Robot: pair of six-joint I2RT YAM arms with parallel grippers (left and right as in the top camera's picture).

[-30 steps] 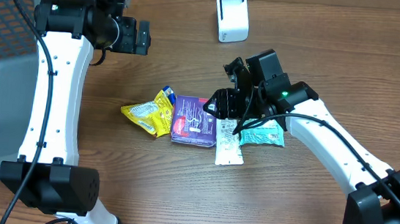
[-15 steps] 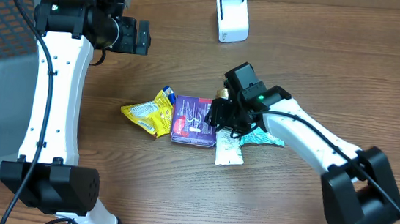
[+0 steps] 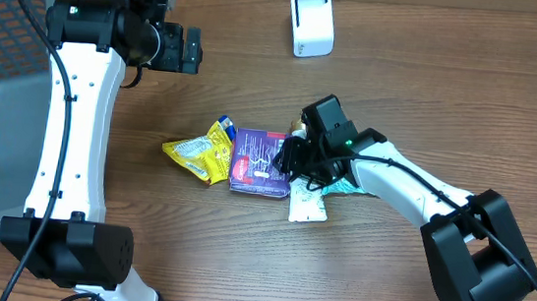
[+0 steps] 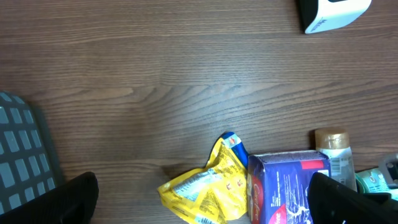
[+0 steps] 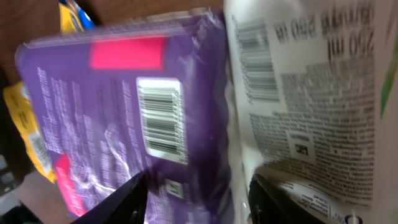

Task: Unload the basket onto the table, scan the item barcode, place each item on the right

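The purple box (image 3: 259, 163) lies flat on the counter (image 3: 432, 97), under and just left of your right claw (image 3: 292, 163). The yellow packet (image 3: 199, 150) touches the side away from the claw, and the white pouch (image 3: 307, 206) lies on the claw's side. Only the right wrist view shows you its barcode (image 5: 160, 118), facing up at the claw. From overhead the box looks nearly square, so you cannot tell its long axis. The claw's fingers stand apart over the seam between box and pouch; you cannot tell whether they grip. A second ago this claw stood higher up, above nearly the same spot. Your left claw (image 3: 194, 51) hangs released, well apart.
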